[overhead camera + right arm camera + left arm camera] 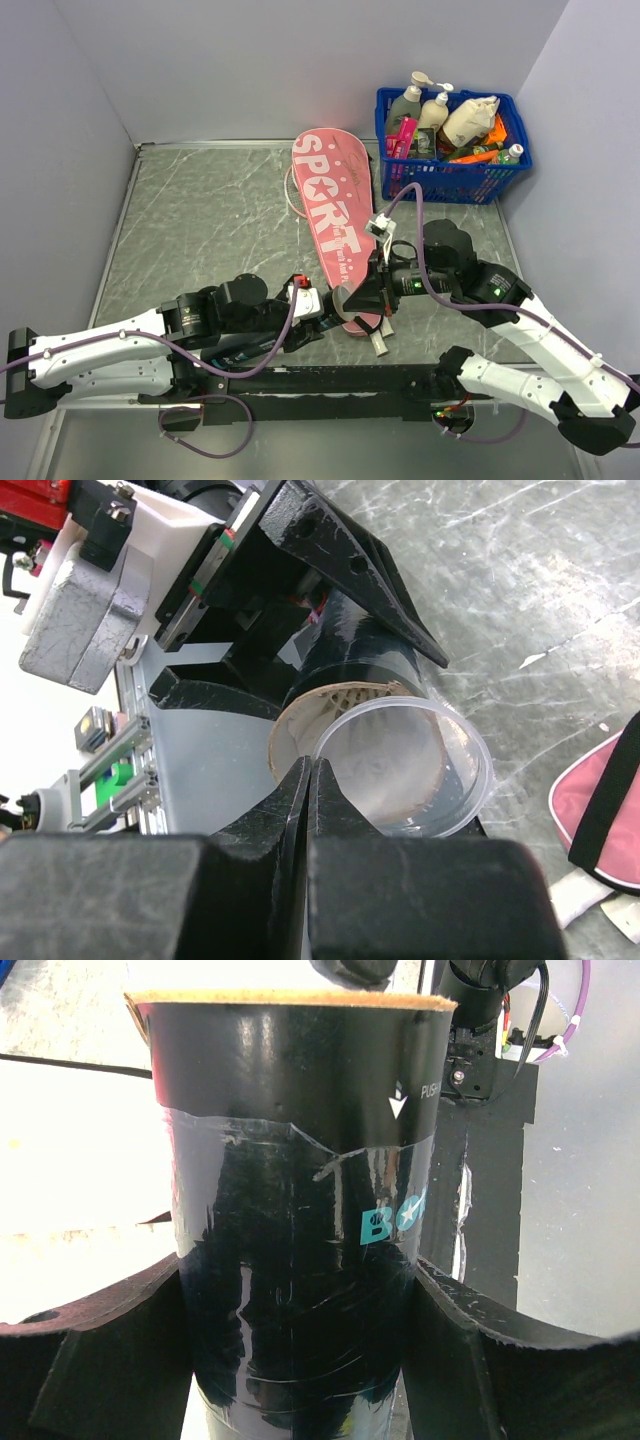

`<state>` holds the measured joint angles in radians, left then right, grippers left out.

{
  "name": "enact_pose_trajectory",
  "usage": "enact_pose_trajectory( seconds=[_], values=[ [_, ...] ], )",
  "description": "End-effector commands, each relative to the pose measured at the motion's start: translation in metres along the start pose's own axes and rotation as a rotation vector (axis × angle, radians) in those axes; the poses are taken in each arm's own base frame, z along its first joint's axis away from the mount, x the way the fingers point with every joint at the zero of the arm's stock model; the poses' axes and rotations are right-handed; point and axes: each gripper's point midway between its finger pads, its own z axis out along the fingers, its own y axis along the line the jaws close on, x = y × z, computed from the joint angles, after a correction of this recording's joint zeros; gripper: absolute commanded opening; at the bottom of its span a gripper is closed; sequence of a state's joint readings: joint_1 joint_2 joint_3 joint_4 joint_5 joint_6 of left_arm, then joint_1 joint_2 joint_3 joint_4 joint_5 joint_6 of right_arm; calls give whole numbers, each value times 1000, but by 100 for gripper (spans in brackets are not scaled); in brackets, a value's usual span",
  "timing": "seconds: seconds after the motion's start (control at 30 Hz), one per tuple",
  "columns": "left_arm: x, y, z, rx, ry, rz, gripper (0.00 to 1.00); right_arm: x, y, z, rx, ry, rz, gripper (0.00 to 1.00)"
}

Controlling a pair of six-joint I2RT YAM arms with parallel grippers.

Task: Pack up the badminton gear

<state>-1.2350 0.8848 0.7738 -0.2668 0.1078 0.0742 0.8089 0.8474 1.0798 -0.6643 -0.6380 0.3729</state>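
Cover (330,200): long, pink, lying flat, lettered "SPORT".
Basket (455,185): blue, right of cover's far end.
Tube (300,1260): black, just left of cover's near end, clamped between wide-set fingers of left gripper (322,305). Print reads "PUS" by white arrow, teal "B" plus star.
Cap (405,770): clear, at tube's open end.
Right gripper (311,775): jaws fully together, tips at cap rim, possibly pinching it, unclear.

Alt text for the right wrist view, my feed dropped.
The right pincer, shut, pinches the rim of a clear cap at the open end of the black tube, which the left pincer grips. A pink cover corner shows at right.
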Motion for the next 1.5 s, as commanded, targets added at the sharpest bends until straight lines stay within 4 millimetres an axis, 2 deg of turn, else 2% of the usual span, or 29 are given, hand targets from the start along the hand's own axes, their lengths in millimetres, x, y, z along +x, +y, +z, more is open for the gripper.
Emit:
enact_pose_trajectory(
  seconds=[0.0, 0.3, 0.97, 1.07, 1.1, 1.27, 1.47],
  values=[
    [-21, -3, -2, 13, -76, 0, 1, -17, 17, -5, -41, -58, -55, 0],
    [-22, -4, -1, 15, -77, -2, 1, -14, 28, -9, -77, -70, -65, 0],
    [-23, -4, -3, 19, -83, -1, 1, -6, 23, 8, -70, -23, -59, 0],
    [-23, -4, -3, 18, -83, -1, 1, -6, 24, 9, -79, -25, -57, 5],
    [-23, -4, -3, 18, -83, -1, 1, -5, 25, 9, -82, -23, -56, 12],
    [-23, -4, -3, 18, -83, 1, 1, -3, 25, 11, -92, -22, -50, 29],
    [-23, -4, -2, 19, -82, 1, 1, -1, 27, 15, -110, -12, -43, 38]
  ],
)
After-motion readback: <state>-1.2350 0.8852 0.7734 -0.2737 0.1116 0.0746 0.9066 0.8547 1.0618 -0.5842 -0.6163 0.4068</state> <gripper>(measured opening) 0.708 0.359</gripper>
